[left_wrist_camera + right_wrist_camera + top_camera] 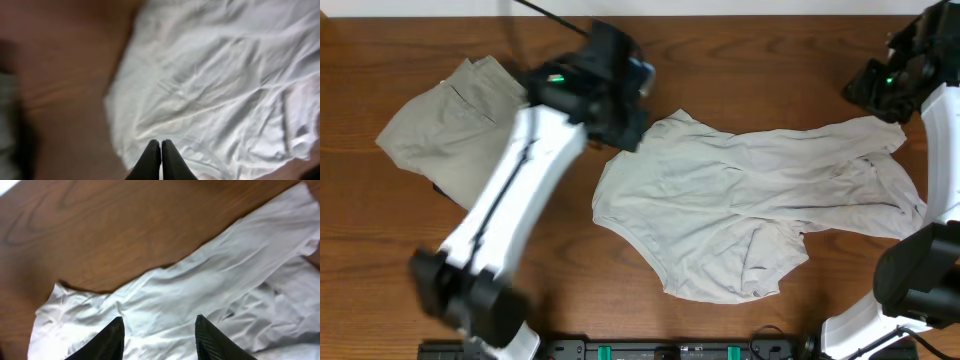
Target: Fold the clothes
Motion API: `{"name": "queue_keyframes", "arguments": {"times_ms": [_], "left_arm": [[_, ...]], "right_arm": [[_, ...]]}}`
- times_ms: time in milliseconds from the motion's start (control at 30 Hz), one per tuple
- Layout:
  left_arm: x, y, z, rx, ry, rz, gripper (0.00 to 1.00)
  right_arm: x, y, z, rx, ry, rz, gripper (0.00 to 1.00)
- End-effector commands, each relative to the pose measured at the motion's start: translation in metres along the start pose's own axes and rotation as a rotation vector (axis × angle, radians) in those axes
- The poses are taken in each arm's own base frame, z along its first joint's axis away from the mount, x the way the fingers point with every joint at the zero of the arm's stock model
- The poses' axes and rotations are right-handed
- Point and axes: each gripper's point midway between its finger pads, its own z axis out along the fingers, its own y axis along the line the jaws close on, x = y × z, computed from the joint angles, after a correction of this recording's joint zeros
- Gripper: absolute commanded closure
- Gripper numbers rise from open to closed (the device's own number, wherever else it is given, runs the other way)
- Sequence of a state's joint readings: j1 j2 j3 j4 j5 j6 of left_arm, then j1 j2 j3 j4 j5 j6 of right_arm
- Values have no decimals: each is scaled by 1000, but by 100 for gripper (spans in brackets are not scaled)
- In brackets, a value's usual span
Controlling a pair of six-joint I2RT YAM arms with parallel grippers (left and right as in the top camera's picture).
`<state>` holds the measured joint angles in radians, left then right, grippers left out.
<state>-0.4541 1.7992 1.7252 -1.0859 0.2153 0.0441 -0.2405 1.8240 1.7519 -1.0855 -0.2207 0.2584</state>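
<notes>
Thin, wrinkled matt cloth T-shirt (740, 200) on smooth, grained wood table (770, 60); trousers (440, 125) seemingly coarser cloth.

Right gripper (159, 319) jaws apart above wrinkled T-shirt (200, 290) on wood table (100, 230)

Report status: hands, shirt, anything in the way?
Left hand shut over T-shirt edge, no cloth visibly pinched. Right hand open above the other end. T-shirt spread out, wrinkled, unfolded. Trousers lie apart, not touching it.
</notes>
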Motion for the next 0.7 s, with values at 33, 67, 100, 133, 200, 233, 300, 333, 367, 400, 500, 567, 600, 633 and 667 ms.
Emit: {"name": "queue_keyframes", "arguments": {"times_ms": [33,67,100,133,200,233,300,333,367,400,500,567,600,633,667], "left_arm": [[24,-16,63,53,157,87,94],[28,-18,75,56,186,100,94],[31,-20,88,59,214,113,94],[34,-22,99,60,234,117,94],[41,-24,120,62,278,124,94],[44,-25,128,62,297,126,94],[50,-26,143,63,328,130,94],[53,-26,152,63,340,130,94],[54,-25,158,63,346,130,94],[55,-24,165,62,351,130,94],[55,-20,185,59,351,135,94],[53,-14,199,40,343,136,94],[52,-10,206,24,338,138,94],[50,-5,212,4,331,140,94],[44,9,223,-55,302,146,94]], "right_arm": [[5,1,-4,-6,17,5,55],[6,0,-4,-4,24,6,56],[8,-1,-4,0,31,8,55],[10,-3,-5,12,39,10,55],[13,-8,-5,41,49,14,55],[15,-11,-5,53,53,15,55],[17,-14,-5,71,61,16,55],[17,-15,-5,80,63,17,55],[18,-17,-5,88,64,17,55],[18,-17,-5,89,66,17,55],[19,-17,-5,89,69,18,55],[19,-17,-5,90,71,19,56],[20,-17,-5,89,71,19,56],[20,-17,-6,90,72,19,57],[20,-17,-6,90,73,19,57]]}}
